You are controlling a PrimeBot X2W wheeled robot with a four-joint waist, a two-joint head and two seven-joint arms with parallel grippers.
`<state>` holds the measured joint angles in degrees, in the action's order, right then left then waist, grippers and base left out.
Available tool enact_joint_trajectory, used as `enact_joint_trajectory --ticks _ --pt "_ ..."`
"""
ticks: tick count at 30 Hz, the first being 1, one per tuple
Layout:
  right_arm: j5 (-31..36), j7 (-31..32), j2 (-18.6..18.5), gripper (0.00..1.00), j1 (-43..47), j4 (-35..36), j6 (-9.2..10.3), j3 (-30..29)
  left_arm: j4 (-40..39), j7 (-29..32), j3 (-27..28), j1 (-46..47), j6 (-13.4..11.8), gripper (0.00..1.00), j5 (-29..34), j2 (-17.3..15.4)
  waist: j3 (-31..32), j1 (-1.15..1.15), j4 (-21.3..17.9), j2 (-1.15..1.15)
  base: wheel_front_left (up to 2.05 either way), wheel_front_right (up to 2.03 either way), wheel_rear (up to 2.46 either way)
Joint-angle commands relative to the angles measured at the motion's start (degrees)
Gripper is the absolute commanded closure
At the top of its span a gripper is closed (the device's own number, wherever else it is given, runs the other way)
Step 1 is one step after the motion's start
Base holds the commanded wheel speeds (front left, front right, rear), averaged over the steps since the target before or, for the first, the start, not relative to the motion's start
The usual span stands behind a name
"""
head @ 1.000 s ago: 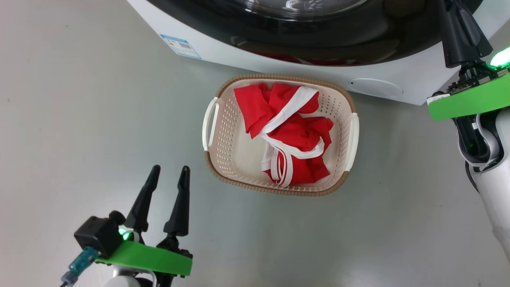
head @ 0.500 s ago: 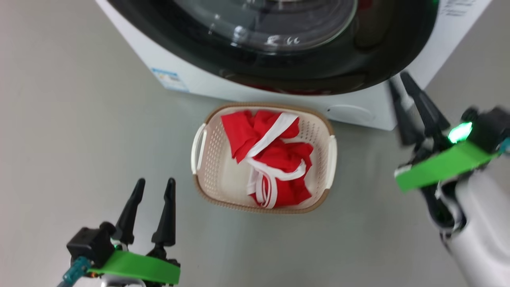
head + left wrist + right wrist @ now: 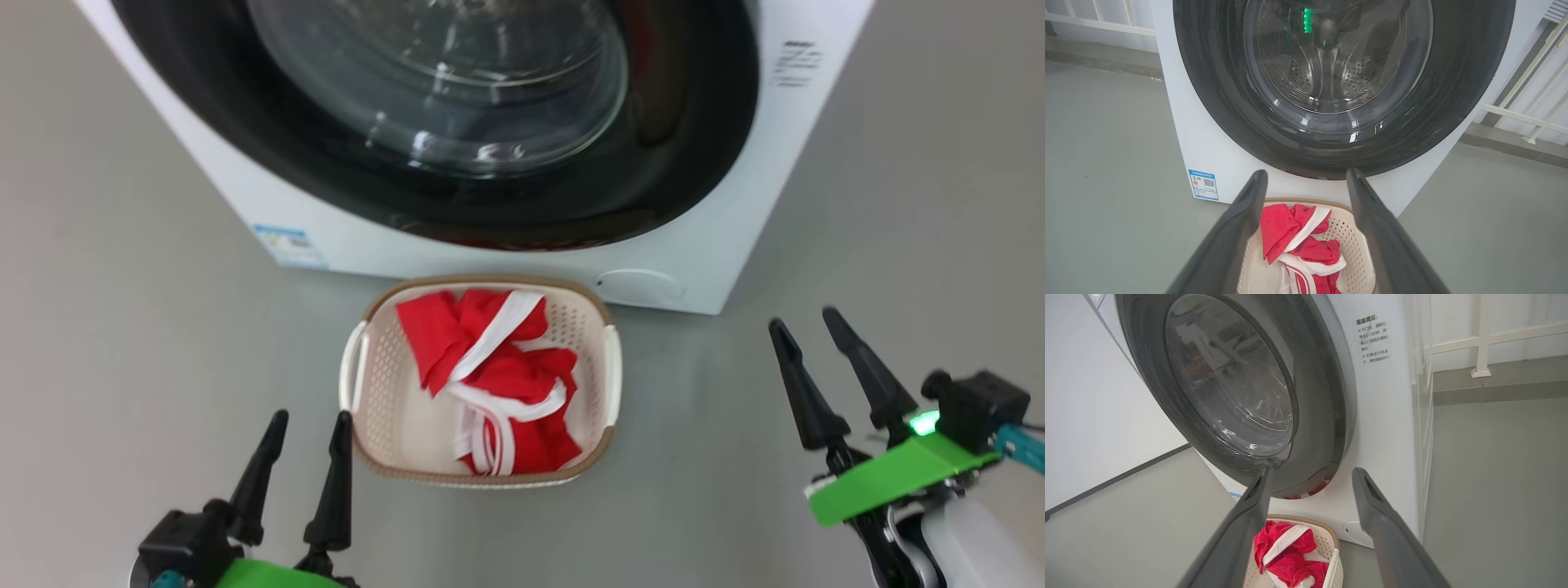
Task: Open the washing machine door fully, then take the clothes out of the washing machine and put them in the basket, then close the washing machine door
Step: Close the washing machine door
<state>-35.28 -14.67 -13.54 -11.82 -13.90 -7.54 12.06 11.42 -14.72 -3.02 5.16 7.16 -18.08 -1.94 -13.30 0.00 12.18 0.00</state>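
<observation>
Head view: the washing machine door (image 3: 441,106) lies flat against the front of the white washing machine (image 3: 784,163) and looks shut, though I cannot tell whether the latch has caught. The red-and-white clothes (image 3: 498,384) sit heaped in the cream basket (image 3: 384,408), which stands on the grey floor (image 3: 122,327) just in front of the machine. The left gripper (image 3: 313,416) and right gripper (image 3: 802,318) hang low on either side of the basket, well apart from it. Each has its jaws spread wide and nothing between them. The door is probably stiff and fairly heavy, and its glossy black rim looks slick. If it needs a last press, push flat on the rim and not on the bulging glass. The clothes look limp and light, best pinched at a bunched fold or a white band. The basket seems light and rigid, with side handles to grip.
</observation>
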Motion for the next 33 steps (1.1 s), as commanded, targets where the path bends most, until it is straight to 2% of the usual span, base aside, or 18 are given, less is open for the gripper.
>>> enact_joint_trajectory --ticks 1,17,33 --pt "0.2 -0.3 0.0 0.00 1.5 1.6 0.05 0.4 -1.6 -0.3 2.0 -0.7 0.3 0.00 0.8 -0.9 2.7 0.00 -2.8 0.00 0.00 0.00 0.00" --pt "1.6 -0.3 0.5 0.00 12.2 2.0 0.05 -6.5 -3.7 -0.3 4.4 -4.6 0.3 0.00 1.8 -1.2 6.7 0.00 -8.1 0.00 0.00 0.00 0.00" --pt "2.3 -0.3 1.8 0.00 17.8 3.3 0.05 -11.2 -4.6 -0.3 6.2 -7.6 0.3 0.00 0.9 -1.5 8.4 0.00 -10.6 0.00 0.00 0.00 0.00"
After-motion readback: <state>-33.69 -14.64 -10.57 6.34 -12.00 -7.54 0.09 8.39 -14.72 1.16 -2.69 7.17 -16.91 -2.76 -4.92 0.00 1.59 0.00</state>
